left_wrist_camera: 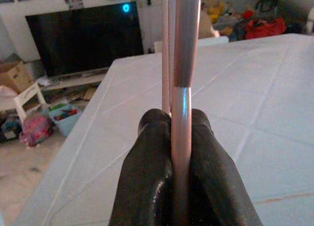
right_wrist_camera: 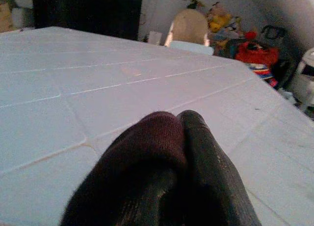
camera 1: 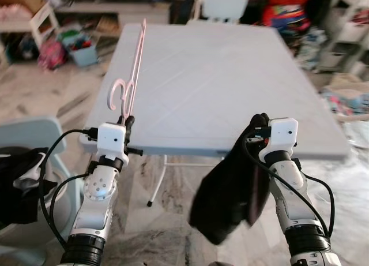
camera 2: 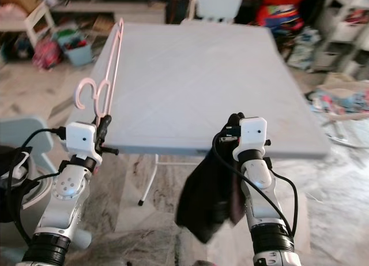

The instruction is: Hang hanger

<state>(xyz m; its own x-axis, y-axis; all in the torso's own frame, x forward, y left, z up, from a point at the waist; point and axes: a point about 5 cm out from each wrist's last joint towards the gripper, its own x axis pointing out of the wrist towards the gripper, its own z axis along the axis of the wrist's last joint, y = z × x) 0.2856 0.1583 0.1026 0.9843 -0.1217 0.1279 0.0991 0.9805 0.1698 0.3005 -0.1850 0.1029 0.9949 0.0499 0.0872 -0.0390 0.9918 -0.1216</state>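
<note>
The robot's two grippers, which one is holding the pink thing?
The left gripper, on the robot's left side, is shut on the pink hanger, held out over the grey table. The right gripper holds a dark garment instead.

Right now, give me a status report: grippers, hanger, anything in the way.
Left gripper shut on pink hanger, held up over table edge. Right gripper shut on dark garment, hanging below table edge. Nothing between them.
</note>
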